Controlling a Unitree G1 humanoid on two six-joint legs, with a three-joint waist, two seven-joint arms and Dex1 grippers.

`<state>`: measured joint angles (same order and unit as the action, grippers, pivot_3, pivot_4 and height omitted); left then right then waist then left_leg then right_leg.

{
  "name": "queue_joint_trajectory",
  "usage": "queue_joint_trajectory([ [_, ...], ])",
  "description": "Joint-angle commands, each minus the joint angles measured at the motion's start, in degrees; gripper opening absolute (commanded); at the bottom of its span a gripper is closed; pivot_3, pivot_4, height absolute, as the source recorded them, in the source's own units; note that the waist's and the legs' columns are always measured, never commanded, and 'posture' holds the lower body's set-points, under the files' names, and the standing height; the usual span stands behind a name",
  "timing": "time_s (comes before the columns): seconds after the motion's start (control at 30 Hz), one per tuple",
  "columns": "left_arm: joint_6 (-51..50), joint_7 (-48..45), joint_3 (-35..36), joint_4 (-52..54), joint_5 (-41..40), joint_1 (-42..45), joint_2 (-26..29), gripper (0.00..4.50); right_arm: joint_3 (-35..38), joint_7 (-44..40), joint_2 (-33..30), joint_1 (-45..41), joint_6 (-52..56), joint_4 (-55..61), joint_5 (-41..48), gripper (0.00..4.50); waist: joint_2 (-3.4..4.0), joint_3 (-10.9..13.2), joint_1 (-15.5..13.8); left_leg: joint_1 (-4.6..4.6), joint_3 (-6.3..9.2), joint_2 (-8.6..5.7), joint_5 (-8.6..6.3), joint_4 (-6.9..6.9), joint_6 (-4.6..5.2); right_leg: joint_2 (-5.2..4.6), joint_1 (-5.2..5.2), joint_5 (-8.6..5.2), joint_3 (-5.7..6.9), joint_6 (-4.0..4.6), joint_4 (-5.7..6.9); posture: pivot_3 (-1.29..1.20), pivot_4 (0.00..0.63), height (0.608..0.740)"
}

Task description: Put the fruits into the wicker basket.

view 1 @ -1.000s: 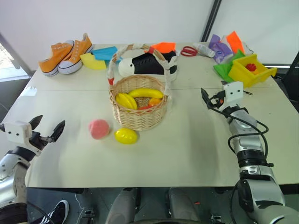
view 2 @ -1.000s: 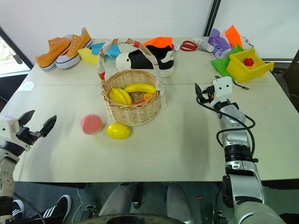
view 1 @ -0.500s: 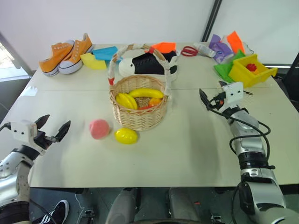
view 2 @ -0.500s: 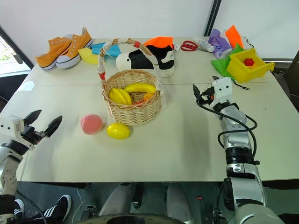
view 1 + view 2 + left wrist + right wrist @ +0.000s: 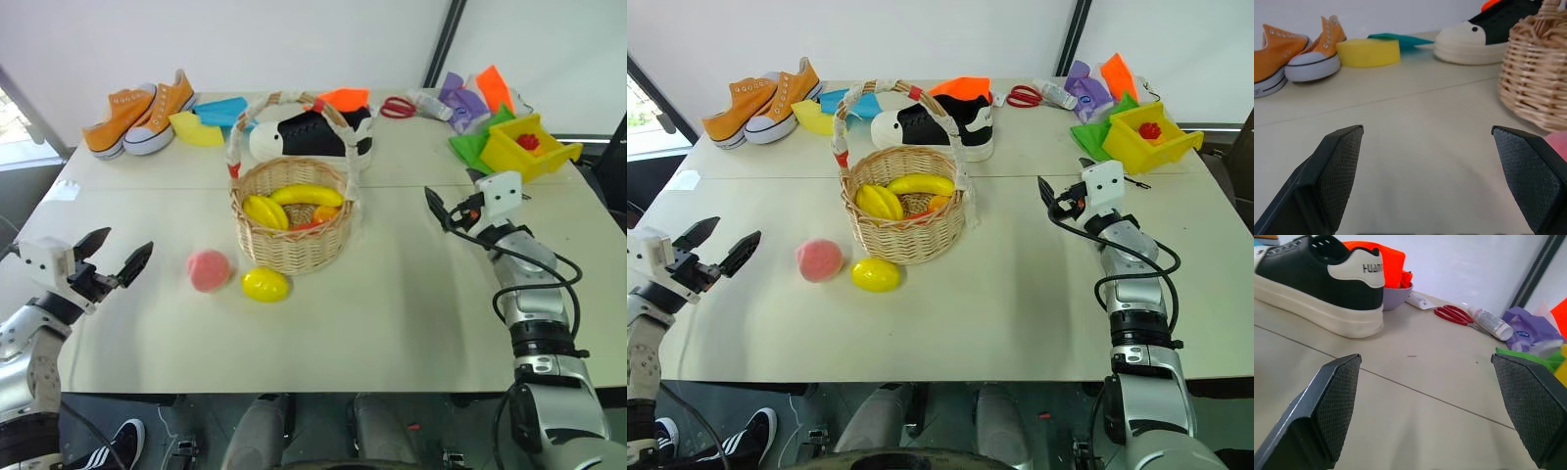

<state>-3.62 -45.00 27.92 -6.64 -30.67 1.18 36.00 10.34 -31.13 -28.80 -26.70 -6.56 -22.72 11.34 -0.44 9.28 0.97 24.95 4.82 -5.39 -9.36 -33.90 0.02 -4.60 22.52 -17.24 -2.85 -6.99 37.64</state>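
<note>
Left eye view, table [image 5: 411,323]: pale and bare across its near half; my two hands sit over its left and right sides.
Wicker basket [image 5: 291,245]: stands near the table's middle, toward the far edge, upright, already holding bananas [image 5: 284,204] and something orange. Stiff weave, likely light, so I judge a hard knock on the rim or the tall wrapped handle [image 5: 284,103] could shove it. I should lower fruit in beside the arch.
Peach [image 5: 209,270]: pink, round, on the table just left of the basket's near side, close to the lemon but apart from it. Looks like hollow plastic, so light and rigid; it may roll if nudged. Best taken across its widest part.
Lemon [image 5: 265,285]: glossy yellow, lying just in front of the basket's base. Smooth skin looks slippery; I would pinch across the short middle, not the tapered ends.
Left hand [image 5: 111,261]: fingers spread wide, empty, near the table's left edge, well apart from the peach.
Right hand [image 5: 443,209]: fingers apart, empty, toward the right edge.
</note>
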Motion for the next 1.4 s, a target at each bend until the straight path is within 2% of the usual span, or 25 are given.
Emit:
queue_joint_trajectory([
  [0.03,-2.2,-1.4,0.7,4.8,-2.2,0.1,1.9,4.5,-0.6,-11.1,-2.7,4.7,4.4,12.1,7.8,4.43,0.0,0.0,-0.1,0.0,0.01,0.0,0.0,0.01,0.0,0.0,-0.03,0.0,0.0,0.0,-0.01,0.0,0.15,0.74],
  [0.2,-6.7,-5.2,-3.3,11.3,-3.9,-0.5,2.6,4.5,1.2,-25.2,-12.3,17.7,12.4,32.3,18.0,4.43,0.08,0.0,-0.4,0.05,0.01,0.01,-0.08,0.01,-0.05,-0.06,-0.14,-0.03,0.02,0.05,-0.18,0.0,0.15,0.74],
  [0.27,-6.8,-6.5,-5.8,11.8,-2.0,-0.5,2.9,4.5,2.2,-29.4,-15.7,22.1,14.6,39.0,21.7,4.43,0.07,0.0,-0.3,0.07,0.01,0.02,-0.08,0.0,-0.05,-0.07,-0.17,-0.12,0.02,0.22,-0.23,0.0,0.15,0.74],
  [0.37,-6.1,-7.3,-8.9,11.2,0.2,0.4,2.6,4.5,2.5,-30.5,-18.2,25.6,19.6,46.1,26.3,4.43,0.06,0.0,0.1,0.07,-0.01,0.08,-0.09,0.01,-0.05,-0.07,-0.15,-0.13,0.01,0.28,-0.25,0.0,0.15,0.74],
  [0.43,-5.9,-7.3,-10.4,10.8,1.4,1.4,2.8,4.5,2.3,-29.9,-18.7,26.8,20.7,48.5,26.0,4.43,0.05,0.0,0.0,0.09,-0.02,0.16,-0.09,0.02,-0.06,-0.08,-0.12,-0.13,0.07,0.35,-0.32,0.0,0.15,0.74],
  [0.63,-9.1,-8.8,-13.0,11.1,3.2,1.7,4.9,4.5,1.8,-29.2,-19.5,27.6,23.4,49.8,23.8,4.43,0.03,0.0,-0.4,0.29,-0.03,0.14,-0.11,-0.02,-0.03,-0.12,-0.04,-0.11,0.1,0.38,-0.54,0.0,0.15,0.74],
  [0.87,-19.0,-11.4,-8.4,17.2,-2.6,-3.3,10.4,4.5,1.9,-30.8,-18.7,28.5,21.3,47.1,22.6,4.43,0.02,0.0,-0.2,0.41,-0.03,0.16,-0.12,-0.01,-0.01,-0.11,0.1,-0.1,0.13,0.36,-0.54,0.0,0.15,0.74],
  [1.17,-16.0,-9.7,-14.1,13.2,3.1,-0.1,7.7,4.5,-0.7,-31.1,-17.2,27.8,18.0,45.6,18.7,4.43,0.0,0.0,-0.6,0.4,-0.04,0.12,-0.13,-0.06,0.01,-0.16,0.04,-0.11,0.14,0.37,-0.58,0.0,0.15,0.74],
  [1.4,-13.0,-8.6,-15.5,9.1,5.7,3.3,5.5,4.5,-1.3,-29.7,-16.5,27.5,19.7,47.6,19.6,4.43,0.01,0.0,-0.4,0.4,-0.04,0.13,-0.13,-0.05,0.01,-0.14,0.07,-0.1,0.15,0.36,-0.54,0.0,0.15,0.74],
])
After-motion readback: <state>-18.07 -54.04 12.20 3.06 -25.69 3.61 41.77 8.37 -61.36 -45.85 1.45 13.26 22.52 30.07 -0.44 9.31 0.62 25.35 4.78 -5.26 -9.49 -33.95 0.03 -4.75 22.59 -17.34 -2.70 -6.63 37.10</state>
